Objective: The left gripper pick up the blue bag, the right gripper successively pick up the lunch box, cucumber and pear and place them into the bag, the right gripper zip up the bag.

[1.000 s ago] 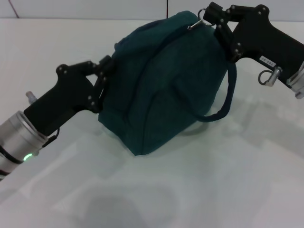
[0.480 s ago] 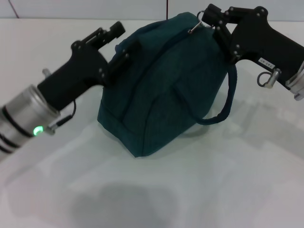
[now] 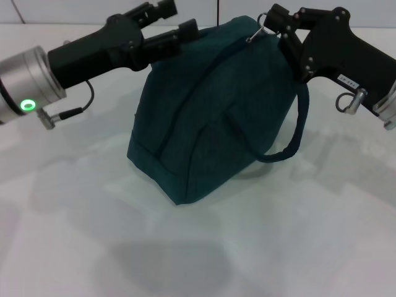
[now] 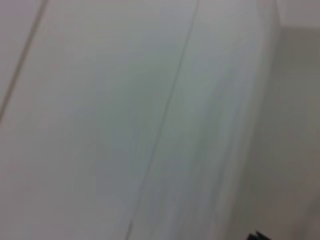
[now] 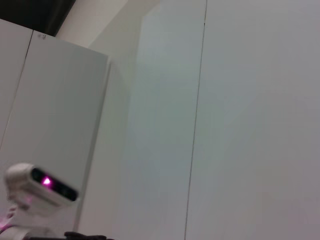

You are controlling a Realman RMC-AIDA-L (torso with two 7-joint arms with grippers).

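One small unreadable white label (image 3: pixel 348 78) on the right gripper (image 3: pixel 276 23).

White table (image 3: pixel 297 235), pale panelled walls (image 5: pixel 240 100)

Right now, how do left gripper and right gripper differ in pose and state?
The left gripper is at the blue bag's upper left corner, fingers spread; the right gripper is at the top right, at the zipper ring. The right gripper carries a white label; the left shows none. Both are black claws.

Blue bag (image 3: pixel 210 111) between pincers (left (image 3: pixel 179 21), right (image 3: pixel 276 28)).
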